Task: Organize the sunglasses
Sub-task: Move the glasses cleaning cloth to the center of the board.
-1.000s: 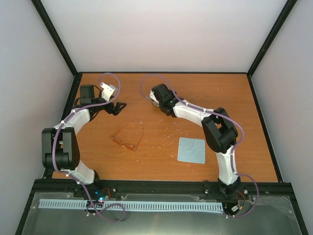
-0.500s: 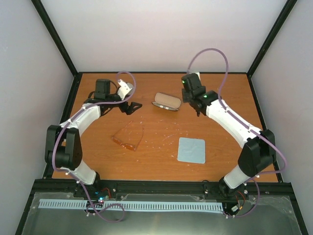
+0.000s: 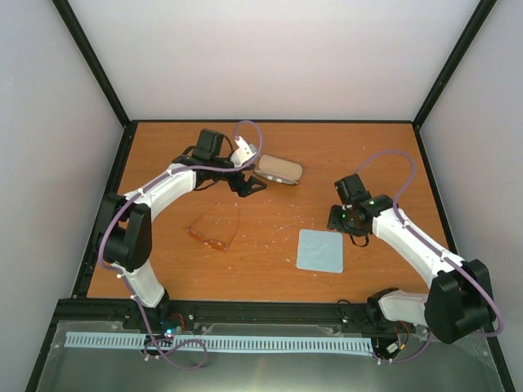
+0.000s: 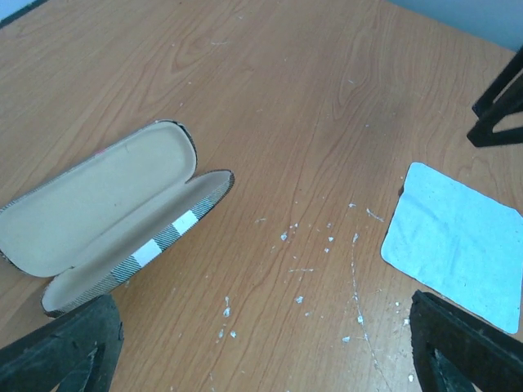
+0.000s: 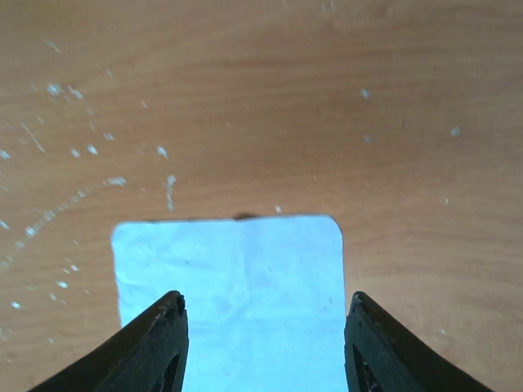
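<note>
Lenses of the slim sunglasses (image 3: 215,231) with orange-brown translucent frame barely show from above; both wrist views miss the pair, which lies on the wooden worktop (image 3: 392,155) nearward of the left pincer (image 3: 250,187), apart from it. That pincer, spread wide, has cropped fingertips in its own view, the open grey-striped oblong case (image 4: 106,220) just beside. The right pincer (image 5: 261,327), also spread, hangs over the square light-blue cloth (image 5: 233,278), its near edge cut off.

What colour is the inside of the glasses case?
Plain beige; the case shows best from the left wrist.
</note>
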